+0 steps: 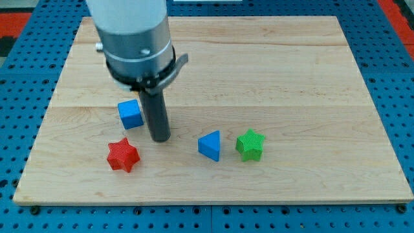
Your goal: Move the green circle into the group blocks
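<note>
My tip (160, 138) rests on the wooden board (291, 77), left of centre. A blue cube (130, 114) sits just to the tip's left, close to the rod. A red star (122, 155) lies below and to the left of the tip. A blue triangle (209, 145) lies to the tip's right, with a green star (250, 144) close beside it on its right. No green circle shows in this view. The arm's body hides part of the board at the upper left.
The arm's wide grey body (132, 39) hangs over the board's upper left. A blue perforated surface (394, 77) surrounds the board on all sides.
</note>
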Available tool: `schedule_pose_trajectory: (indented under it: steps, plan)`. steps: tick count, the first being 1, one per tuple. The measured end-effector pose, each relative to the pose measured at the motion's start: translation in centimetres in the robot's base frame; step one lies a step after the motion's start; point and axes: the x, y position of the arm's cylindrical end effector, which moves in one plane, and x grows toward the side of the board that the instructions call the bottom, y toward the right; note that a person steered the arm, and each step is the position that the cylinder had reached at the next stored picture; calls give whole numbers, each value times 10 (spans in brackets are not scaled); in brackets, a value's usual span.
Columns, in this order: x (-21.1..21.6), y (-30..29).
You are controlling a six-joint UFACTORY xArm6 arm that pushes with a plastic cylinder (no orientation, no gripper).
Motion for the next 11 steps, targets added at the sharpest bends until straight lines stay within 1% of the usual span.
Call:
schedule_pose_trajectory:
  steps: [1, 2, 3, 4, 5, 6, 7, 8, 10, 11]
  plan:
    - [19, -20]
    - [11, 10]
    - [-10, 36]
    - [-20, 30]
    - [-23, 9]
    - [-27, -61]
    - [-37, -69]
    - [-60, -70]
    - [-124, -73]
    - [-132, -70]
